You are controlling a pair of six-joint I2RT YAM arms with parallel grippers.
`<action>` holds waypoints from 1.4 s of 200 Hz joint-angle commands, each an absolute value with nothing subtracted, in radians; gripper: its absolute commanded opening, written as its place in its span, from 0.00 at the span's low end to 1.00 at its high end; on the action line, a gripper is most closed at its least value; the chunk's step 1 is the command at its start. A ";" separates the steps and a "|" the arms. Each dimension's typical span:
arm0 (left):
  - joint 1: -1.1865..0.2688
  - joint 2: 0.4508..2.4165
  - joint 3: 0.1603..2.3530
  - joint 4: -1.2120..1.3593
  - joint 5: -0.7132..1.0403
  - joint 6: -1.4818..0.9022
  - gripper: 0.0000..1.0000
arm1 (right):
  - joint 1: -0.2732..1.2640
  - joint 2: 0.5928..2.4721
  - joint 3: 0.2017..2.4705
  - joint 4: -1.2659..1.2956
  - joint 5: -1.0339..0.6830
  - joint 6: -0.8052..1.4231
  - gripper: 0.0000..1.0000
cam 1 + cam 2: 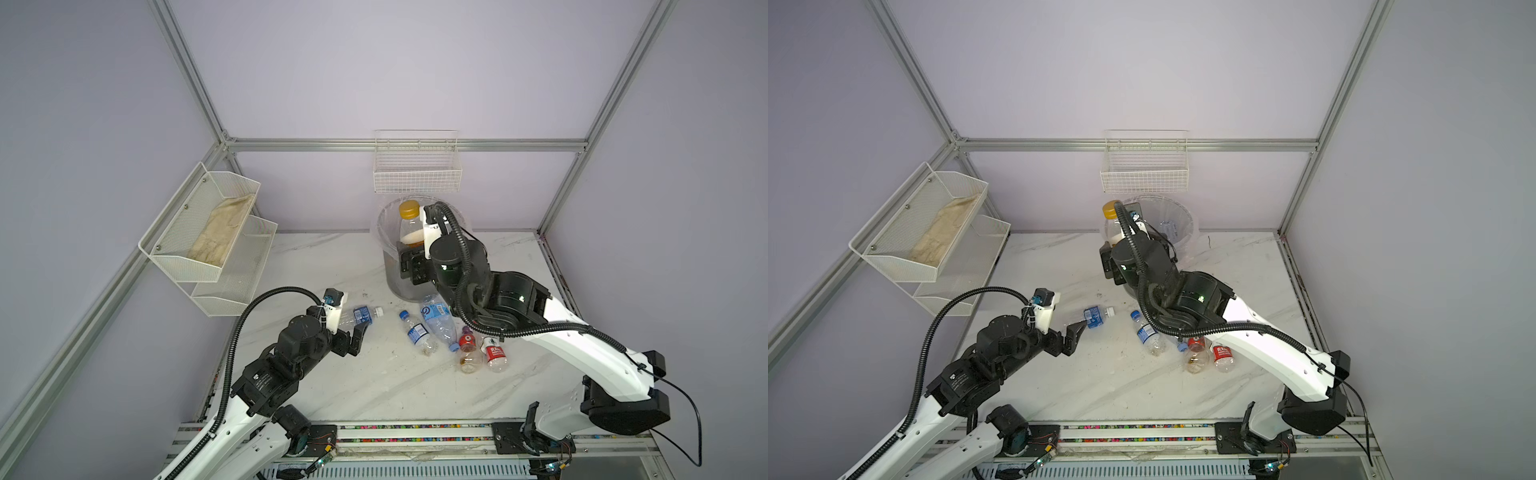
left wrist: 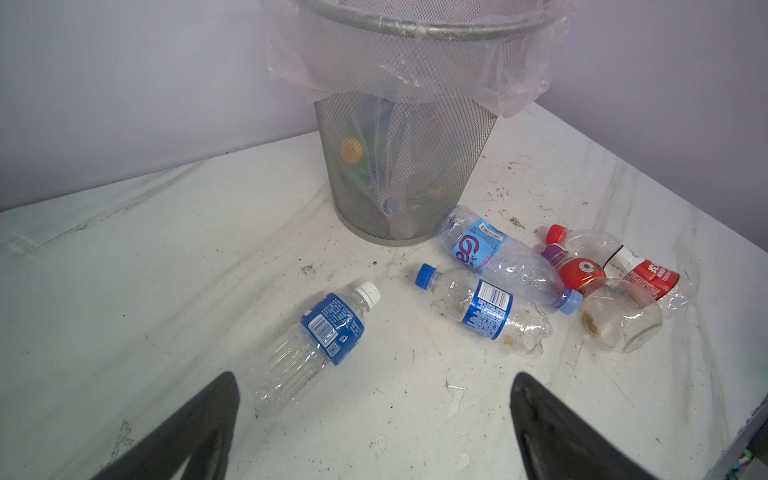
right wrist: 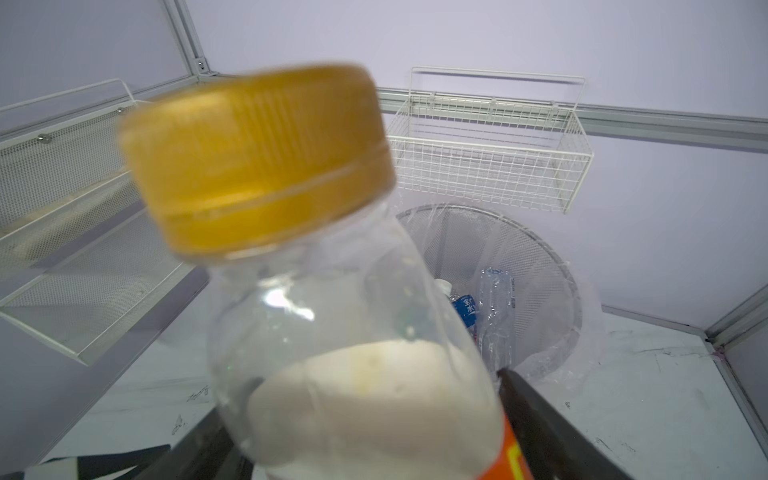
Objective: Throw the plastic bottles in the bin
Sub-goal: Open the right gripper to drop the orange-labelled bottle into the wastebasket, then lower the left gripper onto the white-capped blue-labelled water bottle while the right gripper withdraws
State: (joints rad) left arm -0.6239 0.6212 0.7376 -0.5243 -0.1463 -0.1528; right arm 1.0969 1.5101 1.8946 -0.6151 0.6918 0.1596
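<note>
Right tool (image 1: 412, 245) grips a clear bottle (image 3: 332, 311), ribbed gold cap (image 3: 257, 158), mesh bin (image 2: 399, 166) just beyond; left tool (image 2: 374, 378) gapes wide, ridged blue-labelled bottle (image 2: 320, 336) just ahead.

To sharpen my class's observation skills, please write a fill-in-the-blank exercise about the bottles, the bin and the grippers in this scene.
1. The right gripper holds a yellow-capped bottle; the left gripper holds ____.
2. ____ bottles lie on the table.
3. Closest to the left gripper lies a blue-labelled bottle with a ____ cap.
4. The bin is lined with a clear plastic ____.

Missing words: nothing; five; white; bag.
</note>
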 commanded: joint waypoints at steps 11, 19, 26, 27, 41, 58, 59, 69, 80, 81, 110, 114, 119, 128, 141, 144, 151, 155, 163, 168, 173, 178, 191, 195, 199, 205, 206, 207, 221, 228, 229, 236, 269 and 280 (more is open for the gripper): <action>-0.619 0.613 0.691 -0.497 -0.156 -0.141 1.00 | 1.001 1.548 1.989 -0.626 0.651 0.141 0.46; -0.620 0.612 0.692 -0.499 -0.156 -0.140 1.00 | 0.974 1.564 2.019 -0.642 0.640 0.145 0.46; -0.620 0.614 0.692 -0.499 -0.156 -0.140 1.00 | 0.949 1.582 2.047 -0.659 0.628 0.150 0.46; -0.620 0.614 0.692 -0.500 -0.156 -0.141 1.00 | 0.946 1.584 2.050 -0.661 0.626 0.151 0.46; -0.620 0.611 0.692 -0.501 -0.158 -0.140 1.00 | 0.897 1.616 2.093 -0.676 0.594 0.158 0.46; -0.620 0.608 0.691 -0.503 -0.158 -0.140 1.00 | 0.835 1.659 2.136 -0.690 0.529 0.164 0.46; -0.620 0.608 0.691 -0.503 -0.158 -0.139 1.00 | 0.832 1.662 2.140 -0.692 0.526 0.165 0.46; -0.620 0.606 0.692 -0.504 -0.160 -0.140 1.00 | 0.802 1.696 2.166 -0.704 0.499 0.166 0.47; -0.620 0.605 0.690 -0.505 -0.160 -0.141 1.00 | 0.757 1.736 2.179 -0.708 0.453 0.164 0.50; -0.620 0.605 0.690 -0.505 -0.160 -0.141 1.00 | 0.752 1.741 2.180 -0.708 0.449 0.164 0.50; -0.620 0.604 0.691 -0.507 -0.160 -0.143 1.00 | 0.682 1.923 2.335 -0.862 0.453 0.153 0.97; -0.620 0.603 0.692 -0.508 -0.162 -0.144 1.00 | 0.682 1.952 2.379 -0.899 0.467 0.158 0.97; -0.619 0.601 0.691 -0.509 -0.162 -0.144 1.00 | 0.681 1.982 2.432 -0.943 0.486 0.163 0.98; -0.619 0.598 0.690 -0.512 -0.167 -0.144 1.00 | 0.683 2.023 2.508 -1.020 0.488 0.184 0.97; -0.620 0.594 0.688 -0.511 -0.167 -0.146 1.00 | 0.684 2.009 2.505 -1.030 0.468 0.198 0.97; -0.620 0.593 0.689 -0.511 -0.169 -0.146 1.00 | 0.685 1.995 2.487 -1.013 0.463 0.194 0.97; -0.620 0.594 0.688 -0.511 -0.170 -0.146 1.00 | 0.686 1.954 2.426 -0.953 0.450 0.184 0.97; -0.620 0.595 0.690 -0.511 -0.171 -0.145 1.00 | 0.686 1.927 2.390 -0.927 0.442 0.181 0.98; -0.620 0.597 0.688 -0.511 -0.171 -0.144 1.00 | 0.686 1.877 2.327 -0.884 0.430 0.178 0.98; -0.620 0.597 0.689 -0.511 -0.170 -0.144 1.00 | 0.686 1.853 2.293 -0.865 0.423 0.177 0.98; -0.620 0.599 0.689 -0.511 -0.170 -0.143 1.00 | 0.686 1.831 2.265 -0.853 0.415 0.175 0.97; -0.619 0.600 0.690 -0.512 -0.170 -0.143 1.00 | 0.686 1.813 2.245 -0.845 0.409 0.175 0.97; -0.620 0.603 0.690 -0.511 -0.170 -0.144 1.00 | 0.686 1.785 2.215 -0.843 0.397 0.176 0.98; -0.620 0.604 0.690 -0.512 -0.170 -0.144 1.00 | 0.686 1.778 2.205 -0.842 0.392 0.176 0.98; -0.619 0.603 0.690 -0.511 -0.169 -0.144 1.00 | 0.686 1.772 2.197 -0.843 0.385 0.176 0.97; -0.620 0.605 0.690 -0.512 -0.169 -0.145 1.00 | 0.686 1.761 2.185 -0.841 0.375 0.177 0.98; -0.620 0.605 0.690 -0.512 -0.170 -0.144 1.00 | 0.686 1.760 2.181 -0.841 0.373 0.178 0.98; -0.619 0.605 0.690 -0.511 -0.169 -0.144 1.00 | 0.686 1.756 2.175 -0.840 0.370 0.178 0.97; -0.620 0.607 0.692 -0.512 -0.172 -0.144 1.00 | 0.686 1.723 2.133 -0.820 0.350 0.178 0.97; -0.620 0.608 0.691 -0.514 -0.172 -0.146 1.00 | 0.686 1.702 2.108 -0.804 0.338 0.177 0.98; -0.620 0.608 0.690 -0.515 -0.172 -0.146 1.00 | 0.686 1.698 2.104 -0.801 0.336 0.178 0.97; -0.620 0.610 0.690 -0.515 -0.172 -0.146 1.00 | 0.686 1.678 2.079 -0.785 0.326 0.178 0.98; -0.620 0.649 0.695 -0.536 -0.190 -0.140 1.00 | 0.686 1.589 1.981 -0.734 0.266 0.175 0.98; -0.620 0.675 0.697 -0.541 -0.190 -0.129 1.00 | 0.686 1.565 1.951 -0.722 0.255 0.175 0.98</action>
State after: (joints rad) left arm -0.6235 0.6342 0.7372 -0.5419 -0.1665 -0.1524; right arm 0.6838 1.6135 2.0052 -0.7731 0.3073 0.1741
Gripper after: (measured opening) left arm 0.998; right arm 0.976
